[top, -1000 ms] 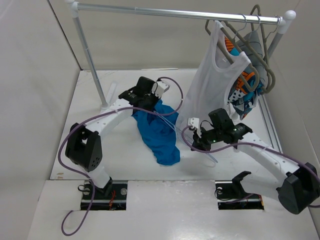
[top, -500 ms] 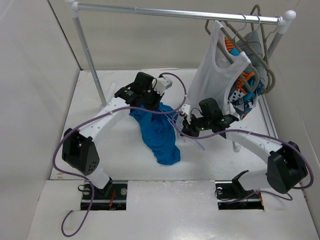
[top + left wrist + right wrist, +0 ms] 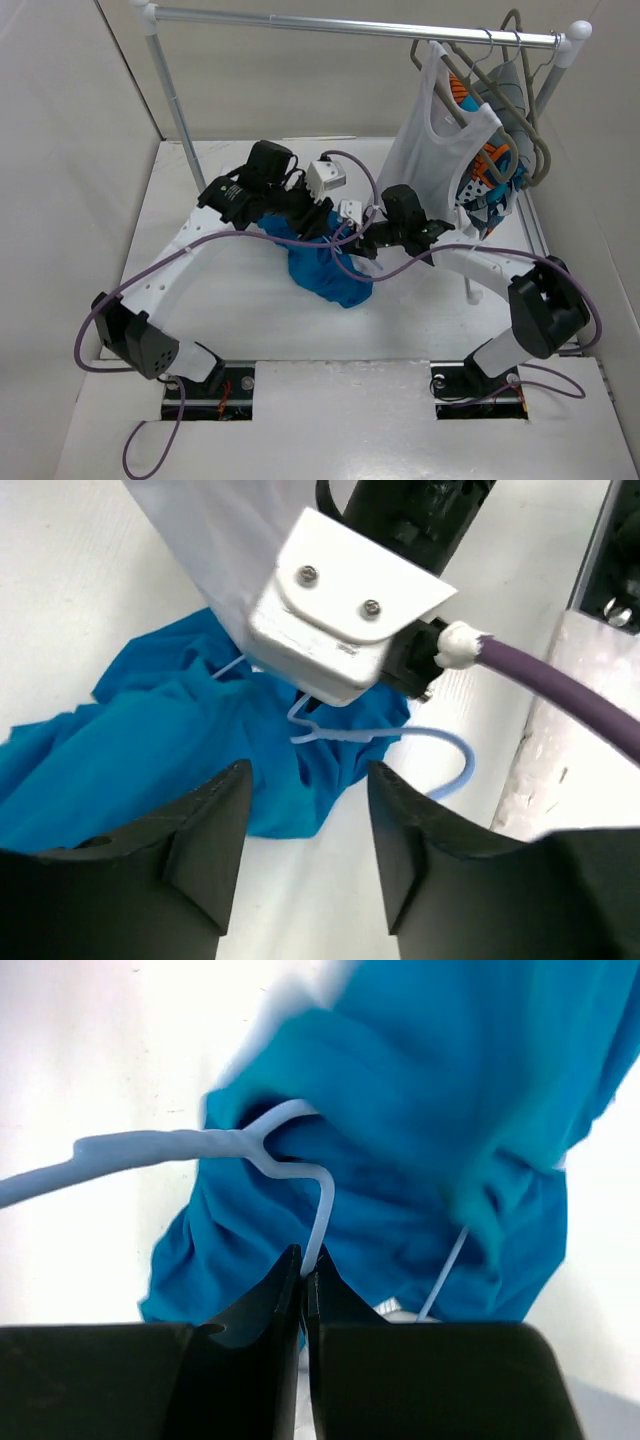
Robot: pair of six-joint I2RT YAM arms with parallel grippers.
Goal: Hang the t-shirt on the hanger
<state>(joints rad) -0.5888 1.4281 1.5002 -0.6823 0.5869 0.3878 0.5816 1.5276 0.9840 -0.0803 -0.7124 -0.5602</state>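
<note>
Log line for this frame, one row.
right tool: shut on hanger | left tool: open, over t-shirt | t-shirt: bunched on table

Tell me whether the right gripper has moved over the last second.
Yes. The right gripper, shut on the hanger, has swung left and farther back, from below the white tank top to the t-shirt.

1. Overhead view: bright, even, diffuse light; the white bench (image 3: 260, 320) around the t-shirt (image 3: 320, 270) is almost washed out, shadows faint and soft.
2. Left wrist view: t-shirt crisp; the left tool (image 3: 307, 780) in front of it is dark, slightly soft.
3. Right wrist view: t-shirt's upper edge smeared by blur; the hanger (image 3: 180, 1145) across it is a dull grey-blue.
</note>
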